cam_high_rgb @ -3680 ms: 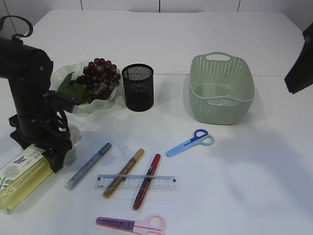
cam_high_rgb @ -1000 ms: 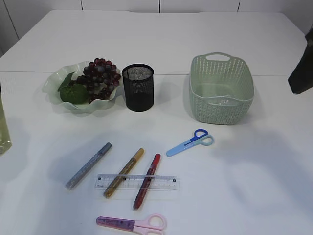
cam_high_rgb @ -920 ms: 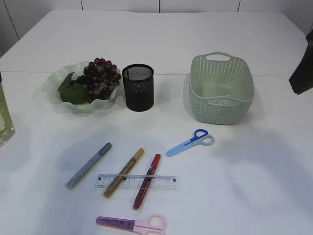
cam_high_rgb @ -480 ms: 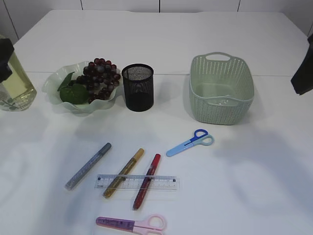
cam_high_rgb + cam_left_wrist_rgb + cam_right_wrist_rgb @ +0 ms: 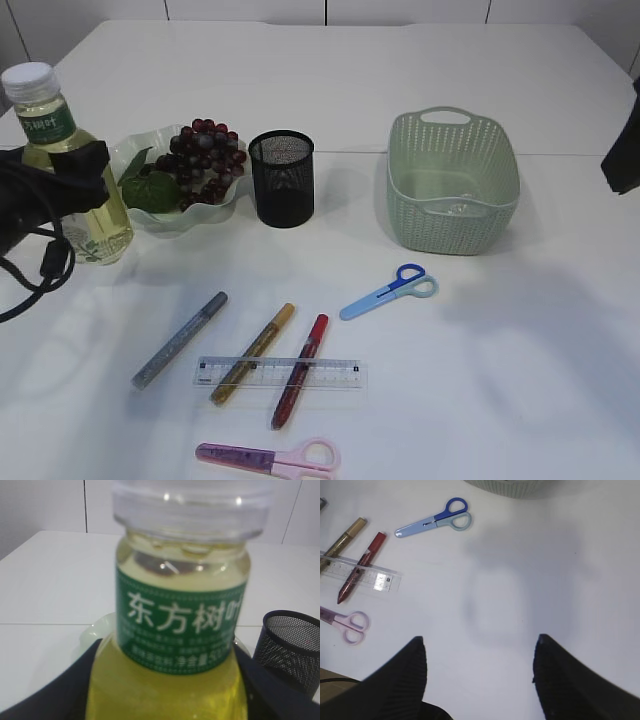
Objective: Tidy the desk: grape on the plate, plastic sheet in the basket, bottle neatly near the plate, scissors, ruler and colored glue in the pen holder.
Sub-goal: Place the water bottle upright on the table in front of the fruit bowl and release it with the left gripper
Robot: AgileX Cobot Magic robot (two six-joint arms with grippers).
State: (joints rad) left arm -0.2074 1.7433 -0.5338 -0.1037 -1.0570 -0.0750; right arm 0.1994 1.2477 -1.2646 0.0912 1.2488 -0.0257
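My left gripper (image 5: pixel 68 185) is shut on the bottle (image 5: pixel 62 150), which is upright with yellow liquid, a green label and a white cap, just left of the plate (image 5: pixel 165 222). Dark fingers (image 5: pixel 60 692) flank the bottle (image 5: pixel 180 630) in the left wrist view. Grapes (image 5: pixel 207 158) lie on the plate. The black mesh pen holder (image 5: pixel 282 178) stands right of it. Blue scissors (image 5: pixel 388 291), pink scissors (image 5: pixel 270 457), a clear ruler (image 5: pixel 340 375) and three glue pens (image 5: pixel 180 339) lie in front. My right gripper (image 5: pixel 480 642) hangs open over bare table.
A green basket (image 5: pixel 453 225) stands at the right with something clear and glossy on its floor; I cannot tell whether it is the plastic sheet. The right arm (image 5: pixel 622 150) shows at the right edge. A black cable (image 5: pixel 40 280) hangs below the left gripper.
The left gripper has carried the bottle from the left edge to the right and turned it upright beside the plate. Nothing else on the table moved.
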